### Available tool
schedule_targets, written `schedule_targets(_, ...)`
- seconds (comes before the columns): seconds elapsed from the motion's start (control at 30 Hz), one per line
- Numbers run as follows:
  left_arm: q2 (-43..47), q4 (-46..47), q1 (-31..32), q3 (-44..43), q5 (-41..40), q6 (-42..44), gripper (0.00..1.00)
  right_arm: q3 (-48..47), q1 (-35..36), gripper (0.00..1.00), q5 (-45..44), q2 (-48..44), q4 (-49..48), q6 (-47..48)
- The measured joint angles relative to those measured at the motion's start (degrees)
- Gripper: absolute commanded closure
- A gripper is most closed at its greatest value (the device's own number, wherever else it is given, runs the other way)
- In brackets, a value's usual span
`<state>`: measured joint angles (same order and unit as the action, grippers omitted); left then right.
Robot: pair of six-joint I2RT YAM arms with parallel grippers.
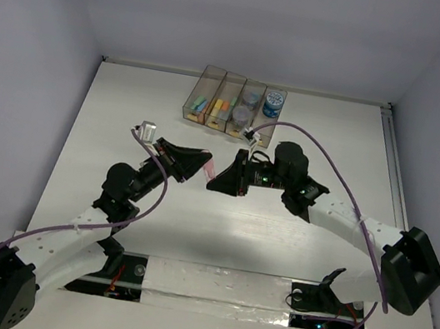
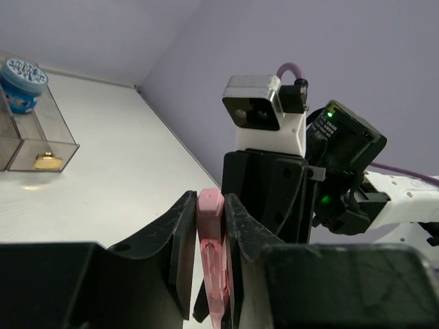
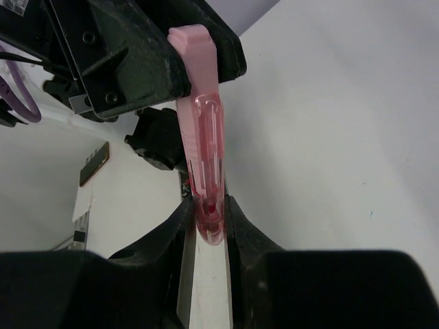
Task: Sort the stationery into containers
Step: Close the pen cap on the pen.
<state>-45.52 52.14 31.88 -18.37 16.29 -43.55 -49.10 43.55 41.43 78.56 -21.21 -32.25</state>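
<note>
**op_newbie:** When you check the top view, where's the pink stick [image 1: 210, 170], and who's got it?

**rig_watcher:** Dead centre of the frame, held between your two grippers, which meet nose to nose there. Your left gripper [image 2: 209, 205] is pinching it, with the solid pink cap showing at its fingertips at lower centre of the left wrist view. Your right gripper [image 3: 206, 212] is clamped on the clear-bodied end, low in the right wrist view. So both are squeezing the same stick.

**op_newbie:** And the bins?

**rig_watcher:** Four bins [image 1: 235, 130] sit in a row at upper centre of the top view, well apart from the stick. You've got coloured sticks in the two left ones and rolls in the two right ones, with a blue roll [image 1: 273, 102] in the rightmost.
</note>
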Motion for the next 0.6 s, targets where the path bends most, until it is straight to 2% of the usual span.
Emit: schedule_targets(0.6, -0.7, -2.5, 0.9, 0.0, 1.3, 0.4, 1.0, -3.8, -0.1, 1.0, -1.4, 0.3, 6.7, 3.5)
